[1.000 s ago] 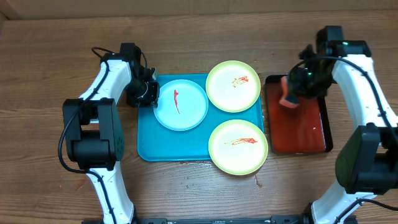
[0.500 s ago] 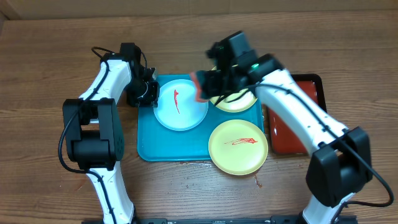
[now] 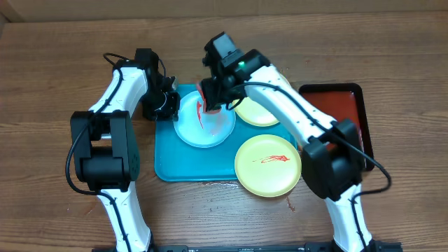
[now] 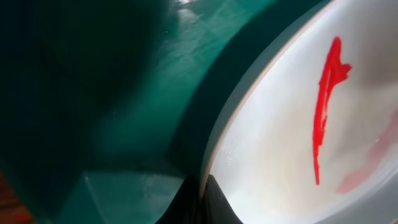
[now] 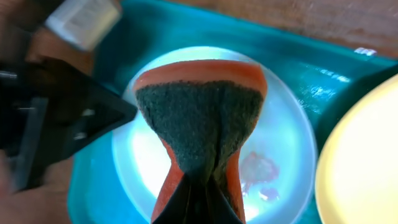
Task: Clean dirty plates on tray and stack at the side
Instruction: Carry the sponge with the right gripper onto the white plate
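The white plate (image 3: pixel 201 129) lies at the left of the teal tray (image 3: pixel 182 164) with a red sauce streak (image 4: pixel 324 106). My left gripper (image 3: pixel 170 105) is shut on that plate's left rim (image 4: pixel 211 155). My right gripper (image 3: pixel 210 93) is shut on an orange sponge (image 5: pixel 202 118) with a dark scrub face, held over the white plate (image 5: pixel 280 143), where a faint pink smear (image 5: pixel 258 169) shows. Two yellow-green plates are in view: one (image 3: pixel 259 113) at the tray's back right, partly under my right arm, and one (image 3: pixel 268 165) at the front right with a red smear.
A dark red, black-rimmed tray (image 3: pixel 343 112) stands to the right of the teal tray. The wooden table (image 3: pixel 42 105) surrounds both. My right arm reaches across the back of the teal tray.
My right gripper has carried the sponge from the dark red tray leftwards across the back plate to over the white plate. My left gripper has stayed on the white plate's rim.
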